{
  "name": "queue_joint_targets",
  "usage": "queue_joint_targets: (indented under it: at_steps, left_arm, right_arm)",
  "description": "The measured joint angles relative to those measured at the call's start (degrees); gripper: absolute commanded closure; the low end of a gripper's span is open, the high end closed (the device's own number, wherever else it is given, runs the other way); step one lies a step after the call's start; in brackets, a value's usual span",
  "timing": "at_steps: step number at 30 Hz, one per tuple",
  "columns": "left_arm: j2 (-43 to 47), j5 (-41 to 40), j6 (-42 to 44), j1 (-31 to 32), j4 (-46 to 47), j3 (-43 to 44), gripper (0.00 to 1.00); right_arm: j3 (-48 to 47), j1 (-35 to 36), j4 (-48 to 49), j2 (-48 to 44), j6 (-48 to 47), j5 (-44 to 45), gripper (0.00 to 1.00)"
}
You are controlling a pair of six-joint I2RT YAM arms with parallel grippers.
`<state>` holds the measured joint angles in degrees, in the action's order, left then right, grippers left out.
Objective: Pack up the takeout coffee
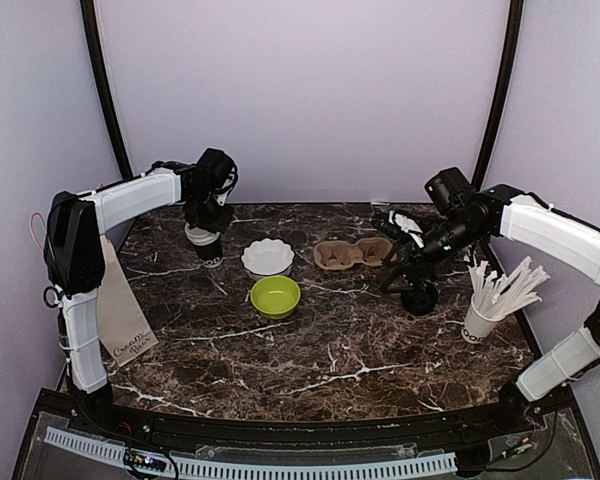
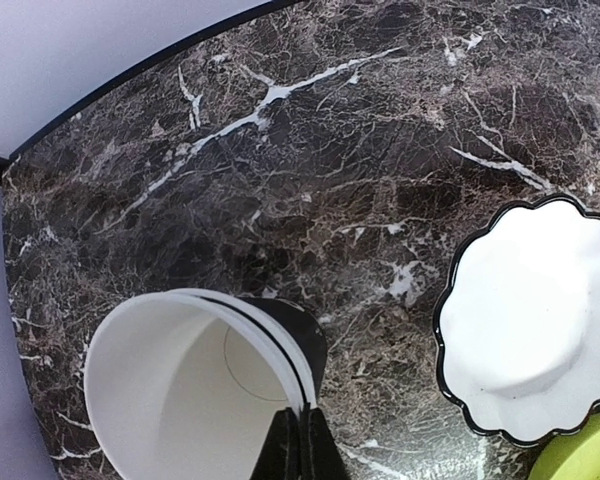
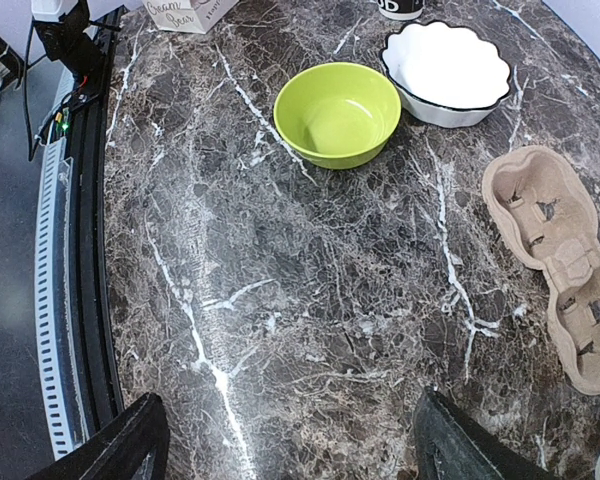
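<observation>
A low, round stack of black lids stands on the marble table at the right. My right gripper hovers open just left of it, with only bare marble between its fingers. At the back left stands a stack of two lidless black cups, white-rimmed and white inside. My left gripper is shut on the rim of the inner cup, one finger inside and one outside.
A brown pulp cup carrier lies at the back centre. A white scalloped bowl and a green bowl sit mid-table. A white cup of sticks stands far right. A paper bag leans at the left.
</observation>
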<state>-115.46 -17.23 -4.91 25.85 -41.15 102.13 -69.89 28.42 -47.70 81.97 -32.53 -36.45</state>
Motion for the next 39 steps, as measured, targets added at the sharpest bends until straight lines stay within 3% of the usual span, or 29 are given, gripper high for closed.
queue_joint_targets:
  at_steps: [9, 14, 26, 39]
  left_arm:
    - [0.3, 1.5, 0.2, -0.1, -3.9, 4.4, 1.0]
    - [1.3, -7.8, 3.2, 1.4, -7.1, 5.7, 1.0]
    - [2.8, 1.2, 1.1, -0.7, -8.9, 5.2, 1.0]
    - [-6.6, -0.9, 1.5, 0.4, -14.5, 21.7, 1.0]
  right_arm:
    - [0.0, 0.0, 0.0, 0.1, 0.0, -0.2, 0.15]
    - [0.0, 0.0, -0.1, 0.1, 0.0, -1.0, 0.15]
    - [-0.3, 0.1, -0.2, 0.9, 0.0, -1.5, 0.16]
    - [-0.3, 0.2, -0.3, 0.9, 0.0, -1.0, 0.16]
